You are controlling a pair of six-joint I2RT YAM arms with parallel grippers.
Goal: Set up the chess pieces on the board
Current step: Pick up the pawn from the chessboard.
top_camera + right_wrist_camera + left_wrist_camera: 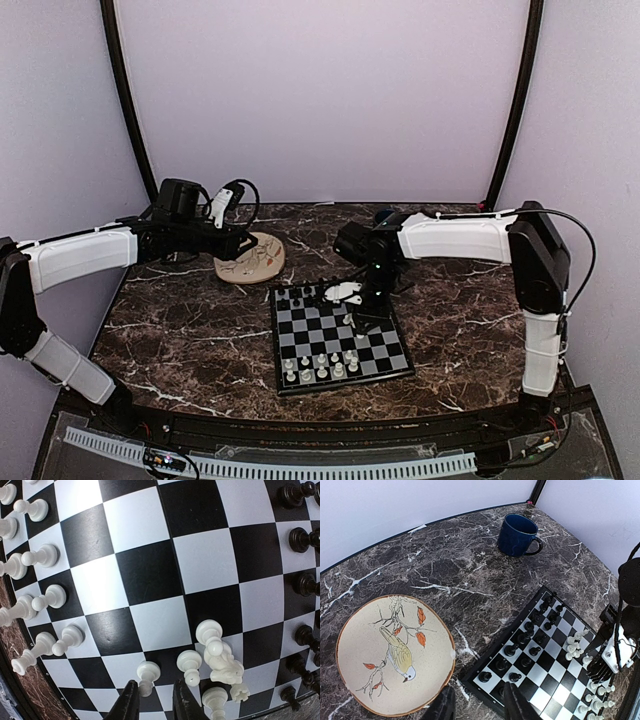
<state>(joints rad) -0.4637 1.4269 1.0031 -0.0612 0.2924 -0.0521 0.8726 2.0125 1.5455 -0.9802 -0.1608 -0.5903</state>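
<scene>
Top view: board (276, 345) lies mid-table (180, 330), right of plate (255, 262). White pieces (320, 365) fill its near rows, and black pieces (300, 296) line its far edge. Left gripper (237, 243) hangs at the plate's far side. Right gripper (364, 320) sits low over the board's right half.

Left wrist: left gripper (479, 705) has its fingers apart and empty, over bare table between plate and board corner. Cup (517, 534) stands far off.

Right wrist: right gripper (155, 700) has its fingers narrowly apart, not clamped. White pawn (148, 672) stands at the gap's mouth; contact cannot be told.
</scene>
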